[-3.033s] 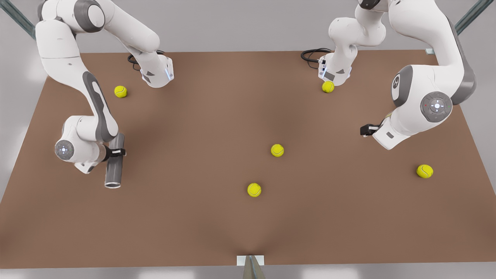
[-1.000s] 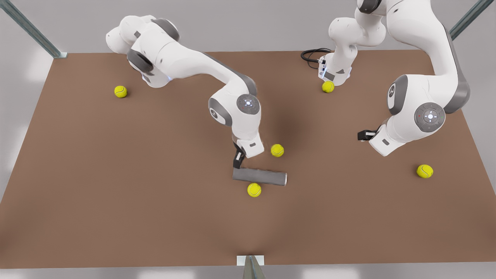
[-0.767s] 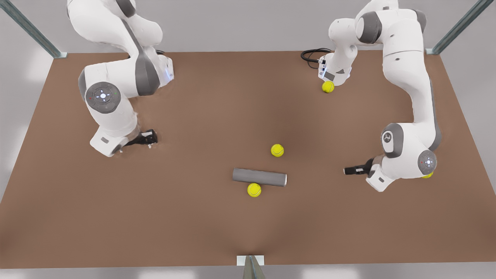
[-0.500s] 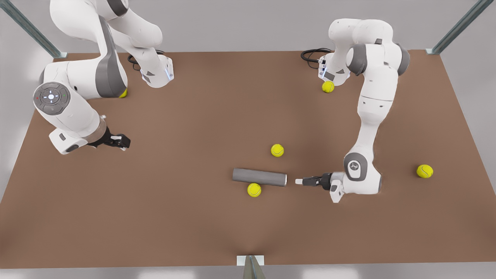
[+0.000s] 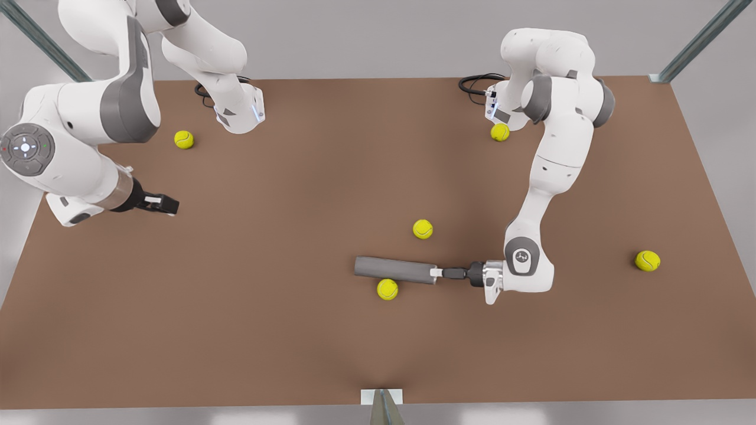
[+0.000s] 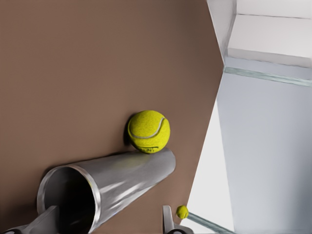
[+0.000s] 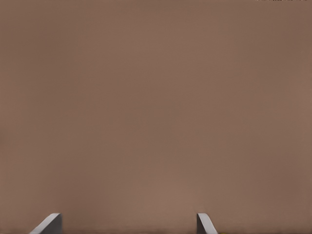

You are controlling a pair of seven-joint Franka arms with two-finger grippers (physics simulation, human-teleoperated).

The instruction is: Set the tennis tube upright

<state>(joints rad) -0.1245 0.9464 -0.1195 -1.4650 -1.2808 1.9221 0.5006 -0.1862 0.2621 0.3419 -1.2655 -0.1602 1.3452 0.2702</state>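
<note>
A wide brown table point(image 5: 248, 307) carries the scene, its matte top bare apart from the tube, 5 tennis balls and the 2 arm bases at the far edge. Pale grey walls surround it, with slanted metal struts point(image 5: 700, 38) at the far corners and a small metal bracket point(image 5: 381, 398) at the near edge.

The tennis tube point(image 5: 394, 269) lies on its side near the middle of the table, its length running across the front view, its hollow end toward the front view's right. A tennis ball point(image 5: 387, 289) touches its near flank; in the left wrist view that ball point(image 6: 148, 131) sits against the tube point(image 6: 122, 180).

The left gripper point(image 5: 436, 273) is at the tube's hollow end, low over the table, its fingers point(image 6: 168, 222) spread apart on either side of the rim and holding nothing.

The right gripper point(image 5: 162, 203) hangs over the table at the front view's left, well apart from the tube. Its fingers point(image 7: 48, 225) stand open above plain brown surface, empty.

The other balls point(image 5: 423, 229) lie scattered: 1 just beyond the tube, 1 at the front view's far right, 2 near the arm bases.
</note>
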